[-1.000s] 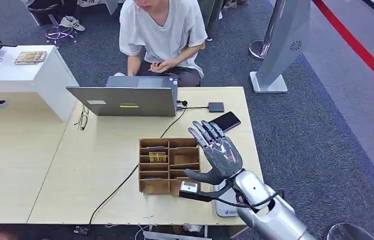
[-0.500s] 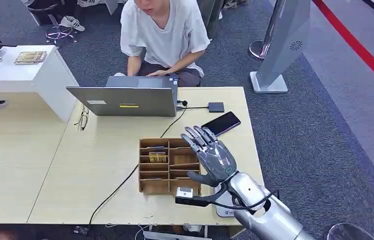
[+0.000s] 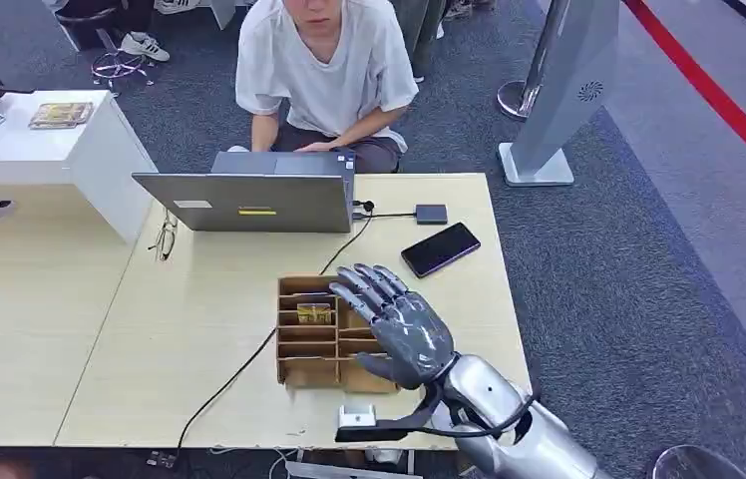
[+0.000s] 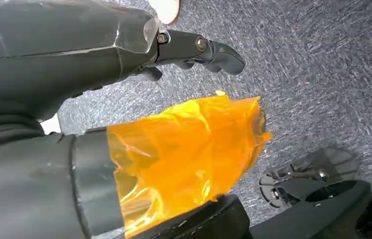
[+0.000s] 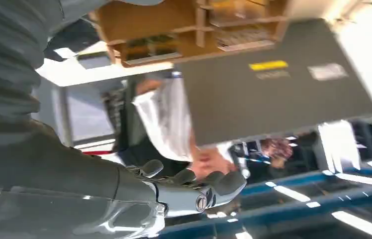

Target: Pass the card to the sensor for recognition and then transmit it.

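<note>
The cardboard organiser box [image 3: 324, 331] stood on the light wooden bench [image 3: 199, 319], and everything else is placed from it. The right hand [image 3: 394, 324] hovered over the box's right-hand compartments with its fingers spread wide and nothing in them; the right wrist view showed the same hand [image 5: 184, 191] empty, fingers loosely extended. A yellowish card [image 3: 314, 313] lay in an upper-left compartment of the box, just left of the fingertips. Whether the hand touched the box could not be told.

Beyond the box, an open grey laptop [image 3: 249, 200] faced a seated person in a white shirt [image 3: 324, 70]. A black phone [image 3: 440, 248] lay beyond and to the right of the box, with a small dark adapter [image 3: 431, 213] farther back. A black cable [image 3: 239, 374] ran past the box's left side to the bench's near edge.

The left hand [image 4: 199, 50] hung over grey carpet, its fingers curled inward; whether they were fully closed could not be told.
</note>
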